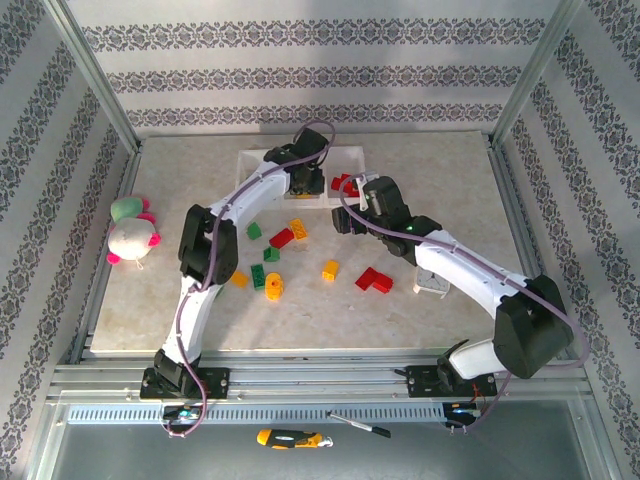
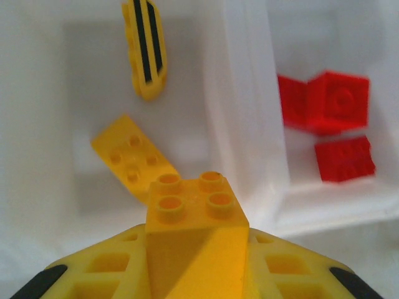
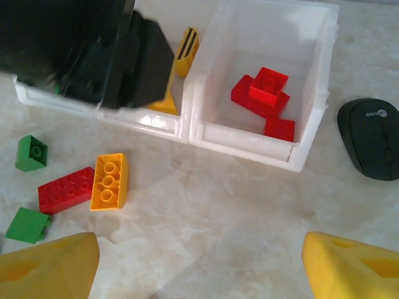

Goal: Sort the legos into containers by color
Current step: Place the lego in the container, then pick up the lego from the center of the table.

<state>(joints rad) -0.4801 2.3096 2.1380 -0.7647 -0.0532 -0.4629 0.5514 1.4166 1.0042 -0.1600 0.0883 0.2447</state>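
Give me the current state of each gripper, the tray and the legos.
tray: yellow pieces in middle compartment, red legos in right compartment.
left gripper: jaws shut on held yellow lego, above middle compartment.
right gripper: jaws open, empty, above the table.
loose legos: unsorted on the table.

We're looking at red legos (image 3: 265, 93), yellow-orange legos (image 3: 110, 182) and green legos (image 3: 31, 153), a milky white tray (image 3: 312, 134), beige marbled table (image 3: 218, 205), black mouse (image 3: 371, 137), pink-green-white plush (image 1: 132, 232), and walls (image 1: 300, 75) in grey-on-white ornamental stripes. The right gripper (image 3: 198, 249) has yellow fingers (image 3: 355, 268), and one yellow piece (image 2: 146, 53) has black stripes.
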